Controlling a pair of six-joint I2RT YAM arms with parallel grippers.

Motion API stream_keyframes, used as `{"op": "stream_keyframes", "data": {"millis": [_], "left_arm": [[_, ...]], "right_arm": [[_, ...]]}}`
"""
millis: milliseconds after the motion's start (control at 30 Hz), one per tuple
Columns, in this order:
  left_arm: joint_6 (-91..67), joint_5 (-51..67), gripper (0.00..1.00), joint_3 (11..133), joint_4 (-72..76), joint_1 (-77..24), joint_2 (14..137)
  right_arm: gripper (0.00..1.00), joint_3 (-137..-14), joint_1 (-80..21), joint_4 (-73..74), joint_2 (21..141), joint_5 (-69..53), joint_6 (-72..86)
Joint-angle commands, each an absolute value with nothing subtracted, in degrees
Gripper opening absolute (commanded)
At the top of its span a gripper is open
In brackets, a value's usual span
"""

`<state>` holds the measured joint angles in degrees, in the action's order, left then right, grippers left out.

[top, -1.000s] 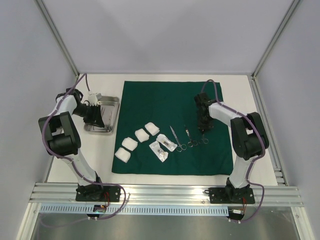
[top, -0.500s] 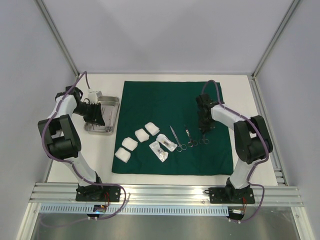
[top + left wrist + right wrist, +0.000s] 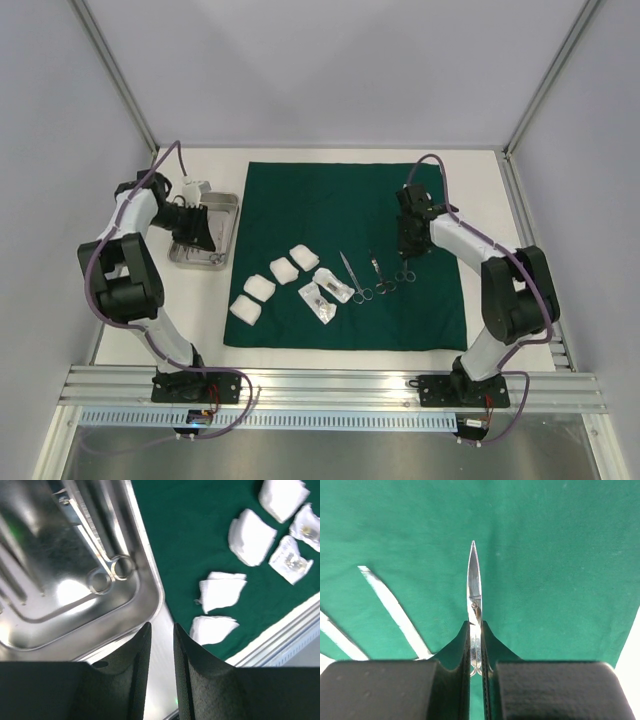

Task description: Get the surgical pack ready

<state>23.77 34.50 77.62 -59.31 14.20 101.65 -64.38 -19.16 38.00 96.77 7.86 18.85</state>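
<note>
The green cloth (image 3: 345,215) lies spread flat in the middle of the desk (image 3: 330,160). On its lower half there is a row of things: four white gauze squares (image 3: 260,286) at about seven o'clock, two small packets (image 3: 333,285) near the centre, and slim metal instruments to the right of them. The right jaws are closed on the scissors (image 3: 474,580) at about four o'clock of the cloth. In the right wrist view the blades point straight out to twelve o'clock, so the long axis of the scissors runs in one line with the jaws, and the grip is just behind the pivot screw. I cannot tell if the scissors are already off the cloth. Two other instruments (image 3: 395,611) lie beside them at about nine o'clock, nearly parallel. The steel tray (image 3: 232,205) stands on the bare desk just beside the left edge of the cloth, at nine o'clock from the right jaws, with the whole cloth between. One instrument with ring handles (image 3: 107,572) lies already inside the tray, along its long side. The left arm (image 3: 135,215) is much nearer to the tray, and its jaws hang over the near end of it, a little apart and holding nothing. In my judgement the coming move is to bring the scissors toward nine o'clock to the tray; the right arm (image 3: 470,240) need only bring them to the middle of the cloth, where the left arm can meet it, and the scissors should turn to lie along the tray beside the first instrument.
</note>
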Motion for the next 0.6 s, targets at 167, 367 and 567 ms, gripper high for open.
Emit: {"op": "stream_keyframes", "data": {"millis": [167, 367, 567], "left_arm": [[25.9, 46.0, 0.36, 82.5, -65.1, 6.7, 92.8], [20.0, 49.0, 0.42, 82.6, -58.2, -6.4, 89.1], [12.6, 45.3, 0.44, 82.2, -49.5, -19.0, 90.3]], "right_arm": [[0.00, -68.1, -27.6, 31.5, 89.5, 10.0, 27.3], [0.00, -72.4, -35.3, 24.3, 90.7, 9.5, 33.1], [0.00, -77.2, -41.1, 21.1, 93.2, 9.8, 35.7]]}}
